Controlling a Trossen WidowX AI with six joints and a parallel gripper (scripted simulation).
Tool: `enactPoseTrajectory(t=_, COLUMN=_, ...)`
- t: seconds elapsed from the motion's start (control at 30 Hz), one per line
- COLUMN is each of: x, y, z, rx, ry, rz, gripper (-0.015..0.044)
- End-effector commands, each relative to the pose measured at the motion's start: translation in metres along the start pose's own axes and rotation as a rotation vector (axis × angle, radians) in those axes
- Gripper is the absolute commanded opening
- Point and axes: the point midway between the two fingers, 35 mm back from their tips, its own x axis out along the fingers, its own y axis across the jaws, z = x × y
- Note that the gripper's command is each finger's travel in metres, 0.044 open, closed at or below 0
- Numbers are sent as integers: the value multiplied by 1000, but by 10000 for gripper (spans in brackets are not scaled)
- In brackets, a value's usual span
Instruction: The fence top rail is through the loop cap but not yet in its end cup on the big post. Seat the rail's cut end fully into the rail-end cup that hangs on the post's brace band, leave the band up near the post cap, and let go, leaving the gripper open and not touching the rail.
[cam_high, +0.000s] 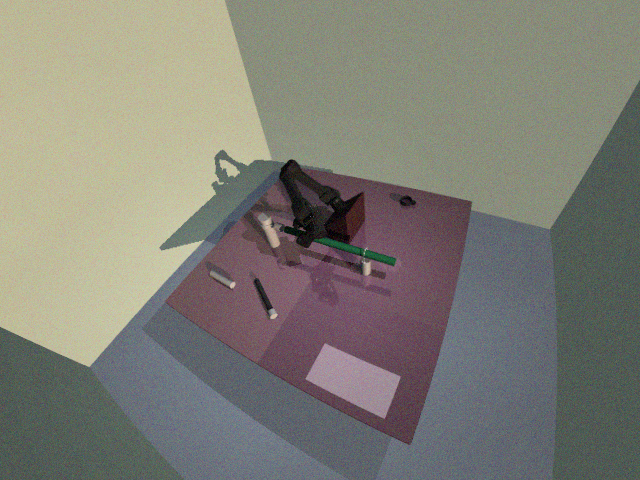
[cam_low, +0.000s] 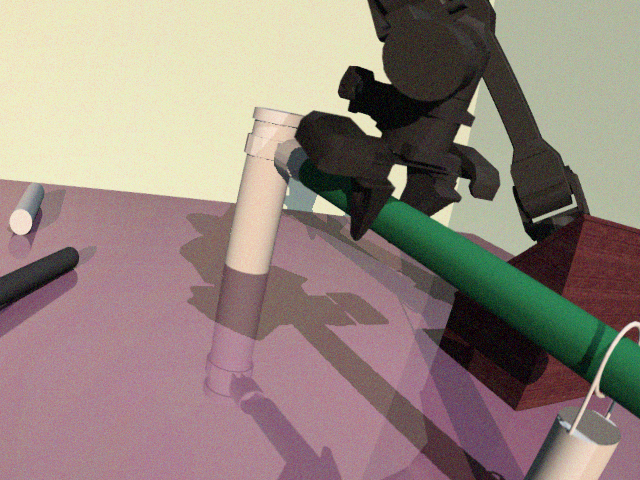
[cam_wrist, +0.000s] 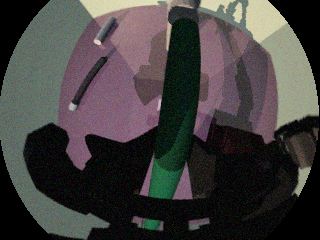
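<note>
The green rail (cam_high: 356, 249) (cam_low: 465, 263) (cam_wrist: 182, 75) runs through the wire loop (cam_low: 602, 361) of the short white post (cam_high: 366, 267) (cam_low: 573, 454). Its far end is at the mouth of the grey rail-end cup (cam_low: 285, 156) (cam_wrist: 184, 11); how deep it sits inside cannot be told. The cup hangs on the brace band (cam_low: 258, 146), high on the white big post (cam_high: 269, 233) (cam_low: 255, 222), just below the post cap (cam_low: 273, 116). My gripper (cam_high: 312, 237) (cam_low: 390, 211) (cam_wrist: 171, 131) is shut on the rail, a short way from the cup. One finger partly hides the rail.
A red-brown wooden block (cam_high: 355, 219) (cam_low: 594, 268) stands beside the rail, near the arm. A white tube (cam_high: 222, 279) (cam_low: 28, 206) and a black rod (cam_high: 263, 294) (cam_low: 41, 271) lie to the left of the big post. A black ring (cam_high: 407, 200) and a pale rectangle (cam_high: 354, 379) are farther off.
</note>
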Motion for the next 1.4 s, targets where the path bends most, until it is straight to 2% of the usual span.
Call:
enactPoseTrajectory(t=0.0, x=1, y=0, z=0, rx=0, ry=2, rz=-1, gripper=0)
enactPoseTrajectory(t=1.37, x=1, y=5, z=20, rx=-5, ry=3, rz=-8, gripper=0)
